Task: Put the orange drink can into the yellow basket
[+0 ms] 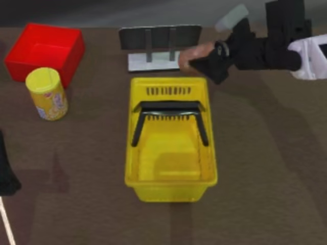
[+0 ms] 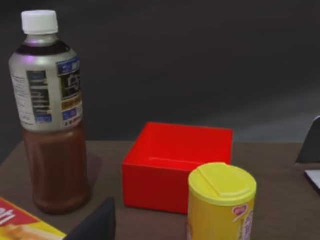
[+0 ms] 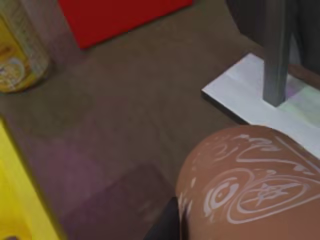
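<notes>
My right gripper (image 1: 200, 62) pinches the orange drink can (image 1: 196, 54) across its body, holding it on its side in the air just behind the far rim of the yellow basket (image 1: 171, 186), beside a grey stand (image 1: 159, 48). I judge the can light, rigid and slick, best held mid-body. My left arm sits parked at the table's left edge.

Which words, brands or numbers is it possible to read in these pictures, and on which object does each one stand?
No complete text can be read.
Bottle label: print blocks, too small to read.
Yellow canister: a red and white badge, blurred.
Flat box at the left wrist view's corner: dark red letters cut off by the edge, not readable.
Orange drink can, in the right gripper: only pale swirl markings, no letters.
Yellow basket, red bin: no text.
</notes>
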Tool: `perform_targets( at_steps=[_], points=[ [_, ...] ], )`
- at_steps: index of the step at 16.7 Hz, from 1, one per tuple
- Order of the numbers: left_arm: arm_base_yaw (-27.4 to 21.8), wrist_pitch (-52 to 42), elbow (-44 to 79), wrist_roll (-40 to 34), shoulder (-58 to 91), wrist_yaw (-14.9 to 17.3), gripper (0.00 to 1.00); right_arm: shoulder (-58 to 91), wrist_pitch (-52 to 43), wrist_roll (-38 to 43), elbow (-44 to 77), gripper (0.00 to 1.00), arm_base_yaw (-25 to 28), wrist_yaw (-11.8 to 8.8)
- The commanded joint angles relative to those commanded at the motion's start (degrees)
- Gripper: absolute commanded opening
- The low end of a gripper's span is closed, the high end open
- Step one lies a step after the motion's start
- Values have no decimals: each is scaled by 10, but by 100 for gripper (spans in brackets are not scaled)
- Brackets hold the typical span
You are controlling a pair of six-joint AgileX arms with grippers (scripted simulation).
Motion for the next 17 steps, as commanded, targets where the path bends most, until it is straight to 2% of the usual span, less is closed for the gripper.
perform_targets(
  at_steps=[4,6,8,11,17],
  points=[
    [0,0,0,0,0,0,100,-21,212,72,-50,0,18,-125],
    [0,0,0,0,0,0,100,-33,294,99,-69,0,25,-175],
    [0,0,0,0,0,0,100,-46,355,118,-83,0,30,-214],
    [0,0,0,0,0,0,100,-58,399,132,-94,0,35,-245],
    [0,0,0,0,0,0,100,-55,403,133,-93,0,33,-247]
  ],
)
